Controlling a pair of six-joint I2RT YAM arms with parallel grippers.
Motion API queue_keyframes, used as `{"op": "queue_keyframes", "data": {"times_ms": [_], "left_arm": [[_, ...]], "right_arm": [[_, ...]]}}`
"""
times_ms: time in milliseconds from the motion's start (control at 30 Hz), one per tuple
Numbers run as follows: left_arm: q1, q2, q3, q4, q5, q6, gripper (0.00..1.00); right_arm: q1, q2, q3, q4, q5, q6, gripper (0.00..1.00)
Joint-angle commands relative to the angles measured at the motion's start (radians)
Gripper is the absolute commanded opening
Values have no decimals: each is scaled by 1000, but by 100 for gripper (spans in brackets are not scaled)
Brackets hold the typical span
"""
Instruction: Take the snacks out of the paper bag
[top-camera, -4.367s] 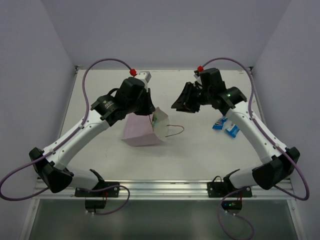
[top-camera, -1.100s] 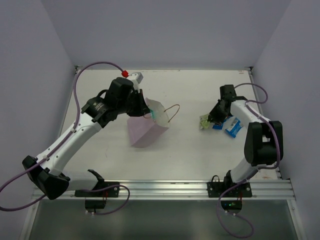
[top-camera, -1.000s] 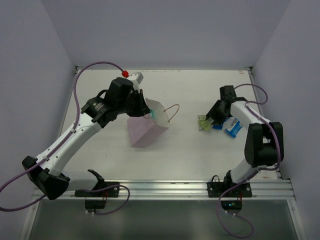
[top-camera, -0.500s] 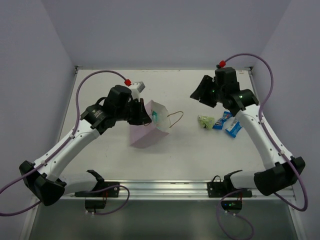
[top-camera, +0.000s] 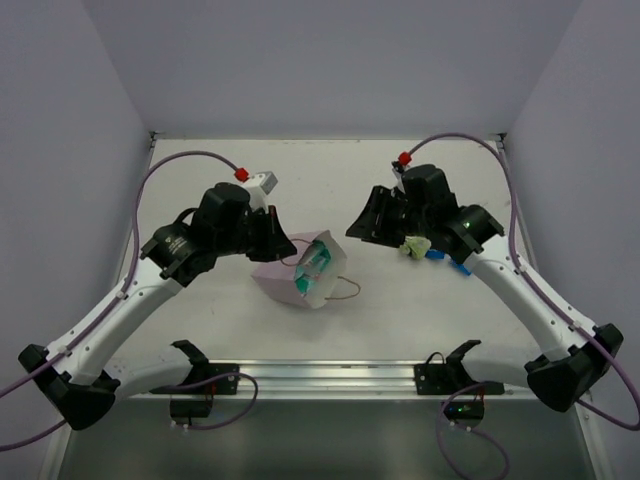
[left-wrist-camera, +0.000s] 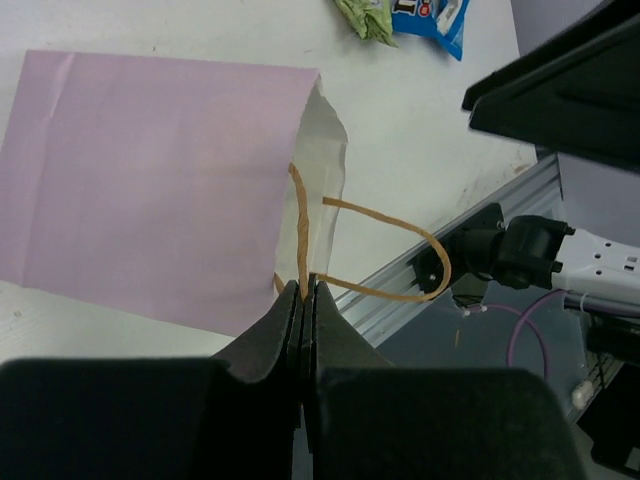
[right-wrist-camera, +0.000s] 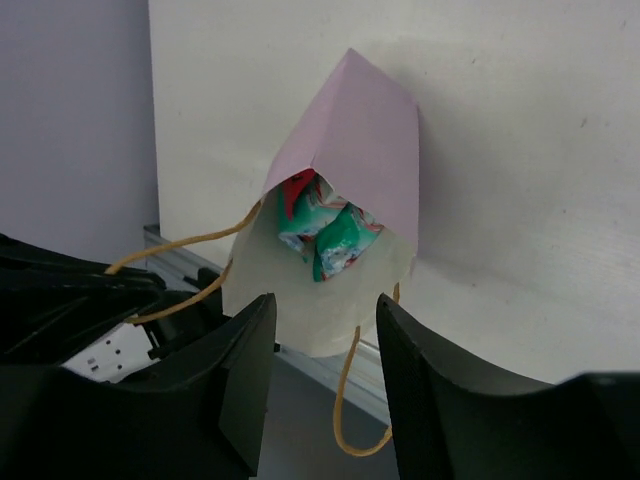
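Observation:
The pale lilac paper bag (top-camera: 274, 277) hangs tipped over, its mouth turned toward the front right. Teal and red snacks (top-camera: 314, 268) show inside it. My left gripper (top-camera: 282, 250) is shut on one brown cord handle (left-wrist-camera: 301, 225), pinched between the jaws; the bag (left-wrist-camera: 150, 170) hangs below it. My right gripper (top-camera: 358, 228) is open and empty, just right of the bag. In the right wrist view the bag's mouth (right-wrist-camera: 320, 290) faces the open fingers (right-wrist-camera: 248, 350), with teal packets (right-wrist-camera: 330, 232) inside. A light green packet (top-camera: 414, 246) and a blue one (top-camera: 435, 254) lie on the table.
The right forearm covers part of the blue packets (left-wrist-camera: 432, 14) on the table's right side. The second cord handle (right-wrist-camera: 350, 400) sticks out loose to the right of the bag's mouth. A metal rail (top-camera: 330, 375) runs along the near table edge. White walls enclose the table.
The left arm has tipped the bag so its mouth faces front right. The right gripper has swung left and up from the green packet toward the bag's mouth.

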Motion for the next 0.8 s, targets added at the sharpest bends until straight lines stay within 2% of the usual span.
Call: {"op": "queue_keyframes", "data": {"times_ms": [0, 33, 133, 533, 767], "left_arm": [[-6, -13, -20, -10, -15, -54, 0], [-9, -8, -18, -2, -14, -54, 0], [-8, 30, 0, 1, -9, -47, 0], [-58, 125, 6, 71, 15, -51, 0], [-57, 150, 51, 62, 45, -44, 0]], "right_arm": [[52, -107, -131, 116, -22, 103, 47], [60, -155, -207, 148, -27, 146, 47], [102, -206, -303, 249, -9, 199, 45], [248, -205, -381, 340, 27, 311, 40], [253, -378, -583, 439, 114, 423, 33]]}}
